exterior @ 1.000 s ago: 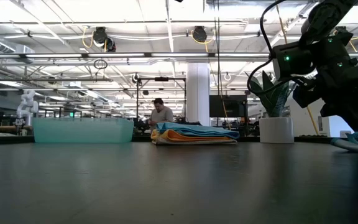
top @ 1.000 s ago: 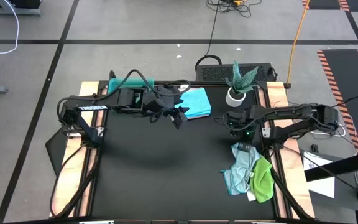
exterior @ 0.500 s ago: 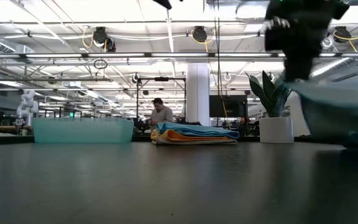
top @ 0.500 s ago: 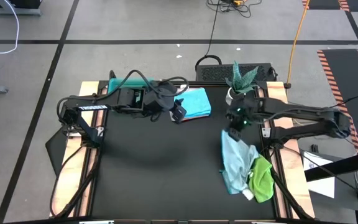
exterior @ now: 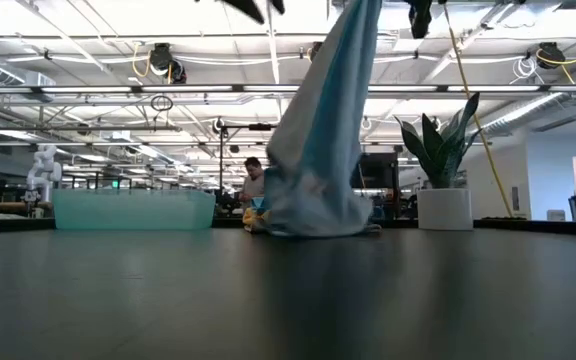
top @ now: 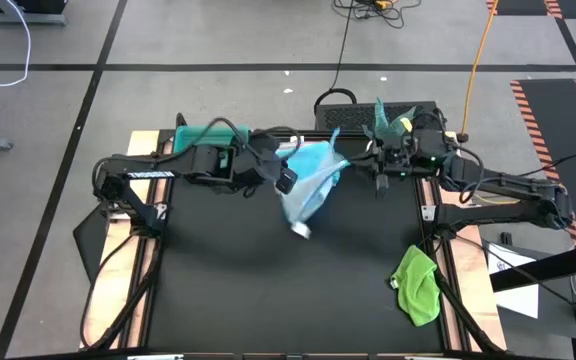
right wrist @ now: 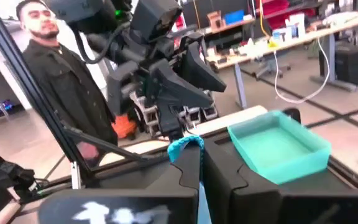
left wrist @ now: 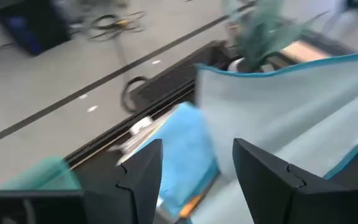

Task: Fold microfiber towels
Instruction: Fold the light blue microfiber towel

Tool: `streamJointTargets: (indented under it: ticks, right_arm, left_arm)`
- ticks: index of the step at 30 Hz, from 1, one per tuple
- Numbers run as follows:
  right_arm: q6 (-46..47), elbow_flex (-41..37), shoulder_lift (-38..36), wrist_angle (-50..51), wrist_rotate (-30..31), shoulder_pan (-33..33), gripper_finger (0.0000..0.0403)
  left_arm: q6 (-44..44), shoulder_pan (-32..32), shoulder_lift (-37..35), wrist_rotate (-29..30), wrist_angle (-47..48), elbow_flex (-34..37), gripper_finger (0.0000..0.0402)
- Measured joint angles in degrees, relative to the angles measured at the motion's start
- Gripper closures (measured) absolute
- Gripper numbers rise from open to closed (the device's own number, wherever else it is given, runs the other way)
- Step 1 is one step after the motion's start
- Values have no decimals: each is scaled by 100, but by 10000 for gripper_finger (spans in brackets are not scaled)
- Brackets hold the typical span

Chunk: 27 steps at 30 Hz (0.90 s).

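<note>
Pale blue towel point(top: 308, 188) hangs (pinched at one corner) from right gripper point(top: 381, 168).

Pale blue towel point(top: 308, 190) with a brighter blue edge, green towel point(top: 418, 285), bright blue towel point(top: 320, 162) over a yellow-orange one point(exterior: 258, 216), teal tray point(right wrist: 279, 144), black table point(top: 268, 290), white pot point(exterior: 444, 209) with a green plant point(exterior: 446, 145), dark grippers point(left wrist: 194, 177)

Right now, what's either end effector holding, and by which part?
Right end effector is shut on the pale blue towel, pinched at an upper corner, the rest hanging. Left end effector is open, holding nothing.
</note>
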<state>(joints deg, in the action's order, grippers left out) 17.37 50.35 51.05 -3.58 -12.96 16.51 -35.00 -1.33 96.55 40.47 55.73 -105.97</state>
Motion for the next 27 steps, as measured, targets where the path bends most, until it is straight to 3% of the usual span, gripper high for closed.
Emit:
streamJointTargets:
  ticks: [3,14,21,27]
  right_arm:
    - [0,-7,140,108,100,-2,403]
    - [0,-7,535,-182,251,0,403]
    - [-95,-7,507,-198,237,0,403]
    - [-225,-7,440,-189,222,-4,403]
  left_arm:
    - [-559,-118,26,337,47,533,204]
    - [-2379,-664,20,684,12,2067,204]
    - [-3262,-428,25,-750,-98,2618,204]
    - [-1967,0,25,-2487,-1498,2906,204]
